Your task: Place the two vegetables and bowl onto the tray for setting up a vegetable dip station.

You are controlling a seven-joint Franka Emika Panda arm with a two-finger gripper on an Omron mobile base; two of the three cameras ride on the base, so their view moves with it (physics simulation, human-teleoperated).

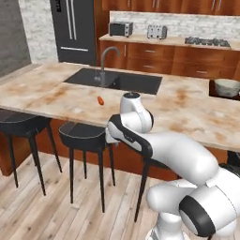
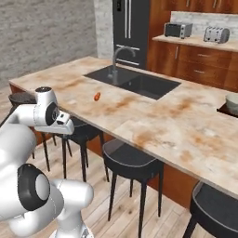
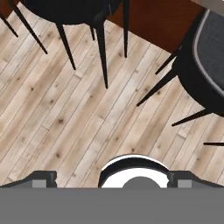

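A small orange carrot (image 1: pixel 100 100) (image 2: pixel 96 96) lies on the marble island counter, in front of the sink. At the counter's far right edge a pale round bowl (image 1: pixel 228 87) (image 2: pixel 233 102) rests on a dark flat board, the tray (image 1: pixel 212 89) (image 2: pixel 223 110), both cut off by the frame. My gripper (image 3: pixel 111 180) hangs below counter height on the stool side of the island and points down at the wooden floor. Its fingertips (image 3: pixel 43 179) stand wide apart, open, with nothing between them. The hand (image 2: pixel 62 124) is well short of the carrot.
A black sink (image 1: pixel 115 80) with a curved faucet (image 1: pixel 103 65) is set into the island. Black bar stools (image 1: pixel 82 136) (image 2: pixel 132 160) (image 3: pixel 205 65) stand along the near side, close to my arm. Beyond are a fridge (image 1: pixel 74 28), a toaster oven, a toaster and a cooktop.
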